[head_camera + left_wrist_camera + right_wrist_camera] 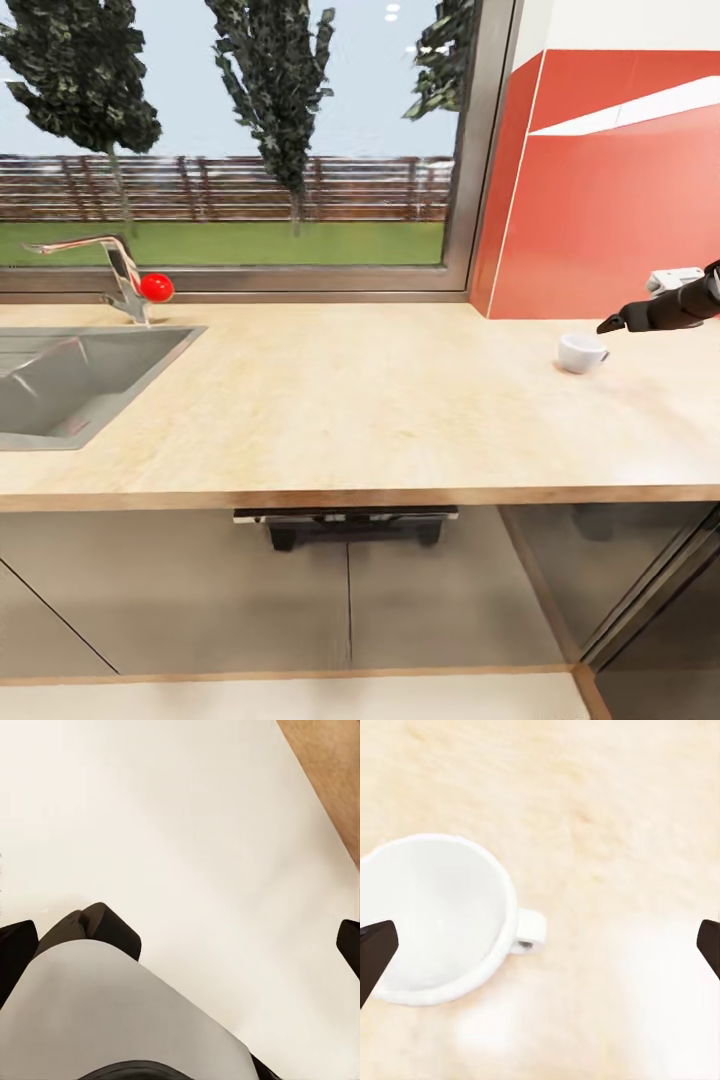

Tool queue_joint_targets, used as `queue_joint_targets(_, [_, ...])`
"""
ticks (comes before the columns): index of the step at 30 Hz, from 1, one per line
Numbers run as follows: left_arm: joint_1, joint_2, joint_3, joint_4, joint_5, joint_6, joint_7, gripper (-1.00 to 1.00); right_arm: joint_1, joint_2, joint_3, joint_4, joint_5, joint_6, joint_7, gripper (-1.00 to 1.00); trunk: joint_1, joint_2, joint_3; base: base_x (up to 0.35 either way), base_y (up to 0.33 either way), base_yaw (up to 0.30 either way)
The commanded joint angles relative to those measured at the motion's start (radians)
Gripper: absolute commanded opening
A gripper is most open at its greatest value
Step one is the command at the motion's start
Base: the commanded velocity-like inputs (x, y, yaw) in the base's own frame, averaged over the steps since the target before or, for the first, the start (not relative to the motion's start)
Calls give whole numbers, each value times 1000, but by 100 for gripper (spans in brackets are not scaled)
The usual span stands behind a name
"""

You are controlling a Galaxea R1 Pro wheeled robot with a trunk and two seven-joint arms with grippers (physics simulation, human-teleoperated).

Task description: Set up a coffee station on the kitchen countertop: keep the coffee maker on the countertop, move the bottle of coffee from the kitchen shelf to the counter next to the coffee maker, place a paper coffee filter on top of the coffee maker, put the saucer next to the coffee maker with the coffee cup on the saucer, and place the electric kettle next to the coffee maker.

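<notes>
on the right part of the tabletop [380, 400], the coffee cup [581, 352] stands upright and alone, its handle toward the right gripper [606, 327], which hovers just above and beside it; the right arm is clearly the nearer. in the right wrist view the cup [435, 926] sits off-centre, toward one fingertip [375, 952], with the handle pointing into the gap; the gripper is spread wide and holds nothing. the left gripper [180, 945] looks wide and empty too, over a pale floor. the right arm is cut off at the picture's edge
</notes>
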Motion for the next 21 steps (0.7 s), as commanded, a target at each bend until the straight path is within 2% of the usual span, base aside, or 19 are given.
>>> queue_joint_targets(1, [-1, 0, 8, 2, -7, -3, -4, 100, -1, -1, 5, -1, 10, 1, 10, 100, 0, 0, -1, 35, 59, -86])
queue_joint_targets(11, [-1, 0, 8, 1, -7, -3, -4, 100, -1, -1, 5, -1, 10, 0, 10, 100, 0, 0, 3, 8, 14, -195])
queue_joint_targets(21, [-1, 0, 8, 2, -7, -3, -4, 100, -1, -1, 5, -1, 10, 0, 9, 100, 0, 0, 3, 118, 157, -34])
